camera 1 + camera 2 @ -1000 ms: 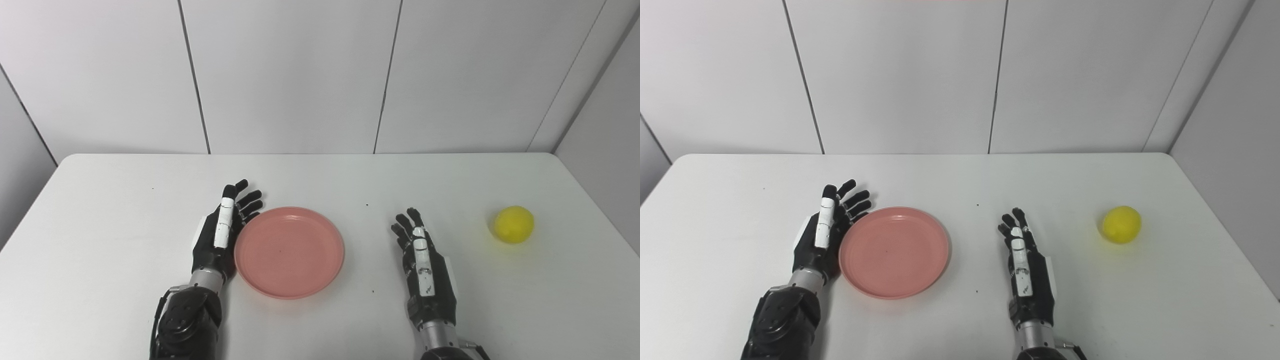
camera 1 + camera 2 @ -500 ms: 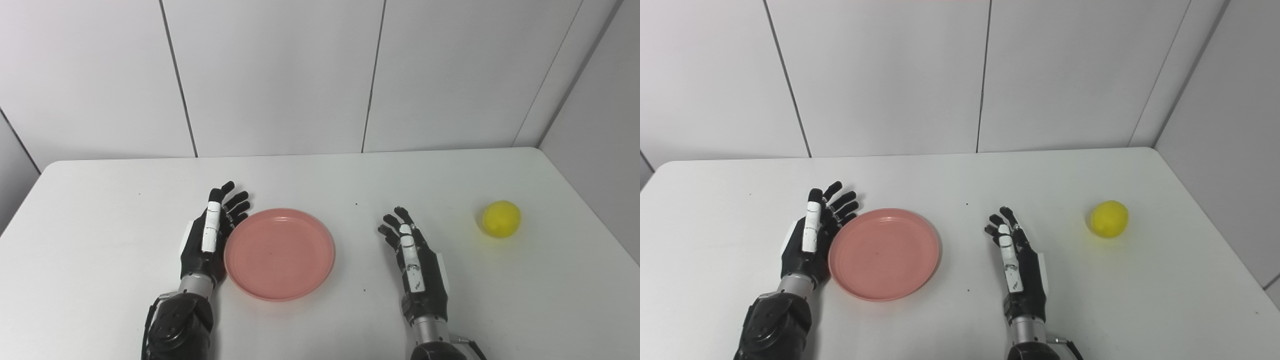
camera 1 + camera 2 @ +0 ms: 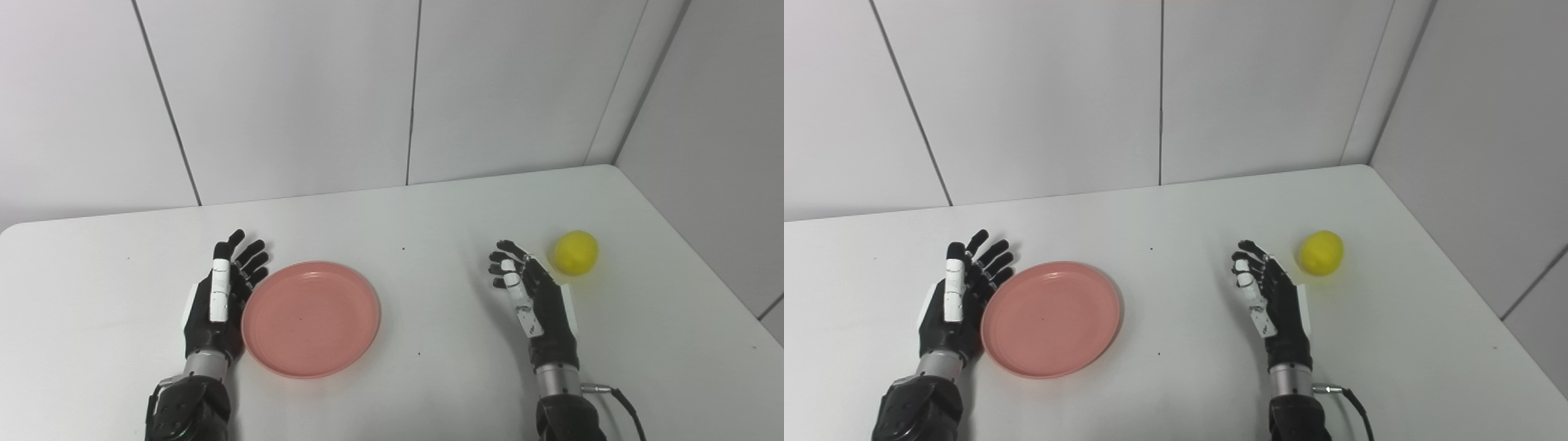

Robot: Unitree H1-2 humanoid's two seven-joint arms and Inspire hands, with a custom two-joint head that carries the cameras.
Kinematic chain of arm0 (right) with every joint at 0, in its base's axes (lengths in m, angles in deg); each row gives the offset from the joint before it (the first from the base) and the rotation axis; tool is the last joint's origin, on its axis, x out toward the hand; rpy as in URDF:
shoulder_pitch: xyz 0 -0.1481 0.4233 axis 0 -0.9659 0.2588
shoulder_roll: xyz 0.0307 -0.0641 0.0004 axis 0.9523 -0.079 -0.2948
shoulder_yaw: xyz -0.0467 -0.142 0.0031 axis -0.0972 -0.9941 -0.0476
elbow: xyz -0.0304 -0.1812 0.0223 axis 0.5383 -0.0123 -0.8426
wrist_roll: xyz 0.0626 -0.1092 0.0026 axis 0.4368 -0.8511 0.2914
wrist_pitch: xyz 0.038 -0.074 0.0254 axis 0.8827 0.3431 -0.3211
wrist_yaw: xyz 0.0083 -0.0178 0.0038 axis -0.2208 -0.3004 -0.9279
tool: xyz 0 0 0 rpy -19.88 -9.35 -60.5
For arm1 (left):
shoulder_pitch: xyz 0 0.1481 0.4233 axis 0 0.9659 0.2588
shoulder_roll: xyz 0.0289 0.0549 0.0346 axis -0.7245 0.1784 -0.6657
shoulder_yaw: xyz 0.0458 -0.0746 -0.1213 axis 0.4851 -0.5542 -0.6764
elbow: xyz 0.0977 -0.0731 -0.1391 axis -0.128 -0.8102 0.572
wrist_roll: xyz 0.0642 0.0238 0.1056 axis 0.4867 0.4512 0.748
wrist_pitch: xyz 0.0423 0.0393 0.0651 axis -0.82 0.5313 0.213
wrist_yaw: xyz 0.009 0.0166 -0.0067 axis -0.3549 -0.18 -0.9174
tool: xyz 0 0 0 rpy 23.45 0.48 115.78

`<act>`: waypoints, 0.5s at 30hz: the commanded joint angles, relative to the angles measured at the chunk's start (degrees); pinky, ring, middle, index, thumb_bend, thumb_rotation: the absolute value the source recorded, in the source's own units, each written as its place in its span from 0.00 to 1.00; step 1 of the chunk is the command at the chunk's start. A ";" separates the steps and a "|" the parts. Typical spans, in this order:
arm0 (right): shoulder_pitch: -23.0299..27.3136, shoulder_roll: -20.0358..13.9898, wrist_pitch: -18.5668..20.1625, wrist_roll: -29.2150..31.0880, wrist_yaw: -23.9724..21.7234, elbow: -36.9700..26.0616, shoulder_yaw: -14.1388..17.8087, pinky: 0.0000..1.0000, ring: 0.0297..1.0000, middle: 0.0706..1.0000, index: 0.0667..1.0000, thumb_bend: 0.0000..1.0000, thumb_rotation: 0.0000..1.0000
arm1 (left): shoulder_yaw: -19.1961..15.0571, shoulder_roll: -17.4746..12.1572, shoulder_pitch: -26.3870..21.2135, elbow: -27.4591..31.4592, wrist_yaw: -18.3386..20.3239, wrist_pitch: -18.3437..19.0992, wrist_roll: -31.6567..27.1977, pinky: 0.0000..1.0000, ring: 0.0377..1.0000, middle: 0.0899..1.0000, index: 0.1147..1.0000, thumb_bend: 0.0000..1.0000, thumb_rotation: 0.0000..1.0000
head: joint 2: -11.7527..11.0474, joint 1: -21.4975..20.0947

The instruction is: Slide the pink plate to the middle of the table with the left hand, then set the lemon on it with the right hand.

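The pink plate point(image 3: 310, 318) lies flat on the white table point(image 3: 392, 220), left of its middle. My left hand point(image 3: 219, 301) rests edge-on against the plate's left rim, open, fingers stretched away from me. A yellow lemon point(image 3: 575, 252) sits near the table's right edge. My right hand point(image 3: 536, 300) is open with fingers spread, just left of the lemon and a little nearer to me, a small gap between them. Neither hand holds anything.
Grey wall panels point(image 3: 288, 92) stand behind the table and a side wall point(image 3: 716, 135) runs close along its right edge. Bare tabletop point(image 3: 441, 294) lies between the plate and my right hand. A cable point(image 3: 618, 398) trails from the right wrist.
The camera has swung right, shifting the whole scene left. My right hand has moved right toward the lemon, closing most of the gap. The left hand stays at the plate's rim.
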 commanded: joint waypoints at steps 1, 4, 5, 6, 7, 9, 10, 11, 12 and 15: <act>2.12 -1.50 -0.95 -1.98 0.82 -3.05 0.46 0.64 0.68 0.68 0.69 0.82 0.82 | -0.24 0.29 1.45 -2.83 -0.46 2.44 -0.38 0.87 0.84 0.82 0.89 0.90 0.89 | 0.00 0.02; 2.94 -3.50 0.49 -6.20 1.09 -4.33 0.51 0.62 0.67 0.67 0.68 0.83 0.83 | -0.29 0.44 1.60 -2.44 -0.55 2.78 -0.41 0.87 0.84 0.81 0.88 0.89 0.89 | -0.02 -0.08; 3.20 -4.32 0.69 -7.74 1.08 -4.62 0.45 0.60 0.67 0.67 0.67 0.83 0.84 | -0.26 0.46 1.64 -2.26 -0.50 2.93 -0.43 0.87 0.84 0.81 0.88 0.89 0.89 | -0.03 -0.11; 3.41 -5.01 0.83 -8.98 1.00 -4.84 0.41 0.59 0.67 0.68 0.67 0.83 0.85 | -0.23 0.48 1.67 -2.16 -0.44 2.99 -0.44 0.87 0.84 0.81 0.88 0.88 0.90 | -0.03 -0.12; 3.66 -5.74 1.15 -10.15 0.91 -5.12 0.46 0.58 0.67 0.68 0.67 0.83 0.85 | -0.27 0.53 1.69 -2.11 -0.42 3.07 -0.53 0.87 0.84 0.81 0.88 0.88 0.90 | -0.03 -0.12; 4.09 -6.82 2.04 -12.05 0.76 -5.73 0.56 0.59 0.66 0.67 0.66 0.87 0.84 | -0.34 0.60 1.68 -2.19 -0.40 3.10 -0.64 0.87 0.84 0.81 0.89 0.86 0.90 | -0.05 -0.09; 4.32 -7.71 2.39 -13.14 0.45 -6.06 0.48 0.60 0.66 0.67 0.66 0.87 0.85 | -0.28 0.64 1.75 -2.04 -0.43 3.14 -0.56 0.87 0.84 0.81 0.88 0.86 0.90 | -0.06 -0.11; 4.46 -8.29 2.59 -13.84 0.23 -6.27 0.40 0.61 0.67 0.68 0.66 0.86 0.85 | -0.23 0.66 1.79 -1.92 -0.45 3.16 -0.49 0.87 0.84 0.81 0.88 0.86 0.90 | -0.06 -0.11; 4.69 -9.03 2.75 -14.07 -0.14 -6.45 0.51 0.61 0.67 0.68 0.66 0.86 0.85 | -0.18 0.67 1.86 -1.74 -0.46 3.30 -0.43 0.87 0.84 0.81 0.88 0.85 0.90 | -0.07 -0.12; 5.27 -10.82 1.79 -14.27 -0.50 -6.14 0.75 0.61 0.67 0.68 0.66 0.80 0.81 | -0.16 0.62 1.94 -1.54 -0.30 3.51 -0.54 0.87 0.84 0.81 0.88 0.85 0.90 | 0.04 -0.01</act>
